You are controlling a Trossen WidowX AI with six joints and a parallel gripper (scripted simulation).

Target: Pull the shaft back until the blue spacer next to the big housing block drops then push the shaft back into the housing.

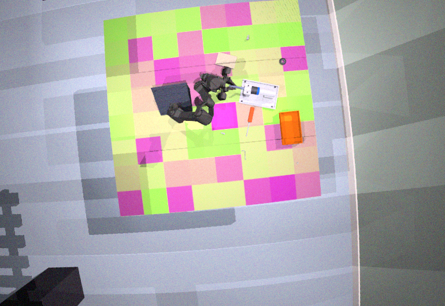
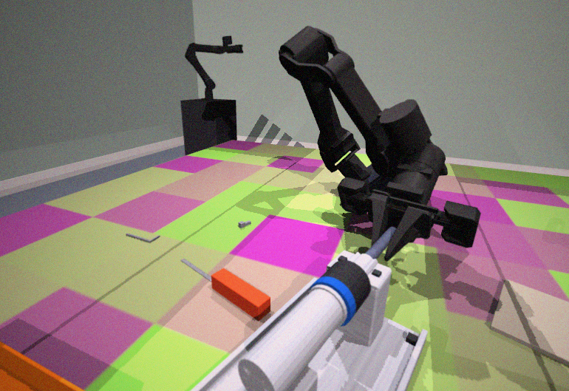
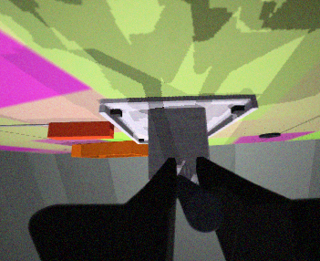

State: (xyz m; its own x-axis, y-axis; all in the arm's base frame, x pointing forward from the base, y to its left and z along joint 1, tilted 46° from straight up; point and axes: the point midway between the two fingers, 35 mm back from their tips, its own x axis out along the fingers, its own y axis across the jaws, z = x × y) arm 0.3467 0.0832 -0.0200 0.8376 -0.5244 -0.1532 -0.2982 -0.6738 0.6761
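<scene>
My gripper point(image 1: 234, 87) point(image 2: 382, 249) point(image 3: 185, 163) is shut on the grey-blue shaft point(image 2: 386, 239) point(image 3: 201, 214), near its outer end. The shaft passes through the white support block point(image 2: 375, 301) point(image 3: 179, 130). The blue spacer point(image 1: 258, 90) point(image 2: 351, 304) is on the shaft line, against or very near the big white cylindrical housing point(image 1: 266, 92) point(image 2: 298, 331). A black spacer part point(image 1: 253, 90) point(image 2: 353, 276) sits between it and the support block. No spacer shows on the table near the base. The shaft's inner end is hidden, as are the spacers in the wrist view.
A red-orange screwdriver point(image 1: 251, 114) point(image 2: 241, 292) point(image 3: 81, 130) lies beside the white base. An orange bin point(image 1: 300, 126) point(image 3: 108, 150) stands beyond it. A hex key point(image 2: 142, 238), a small grey piece point(image 2: 244, 224), a pale plate point(image 1: 225, 60) point(image 2: 533, 322) and a dark ring point(image 1: 282, 59) lie around.
</scene>
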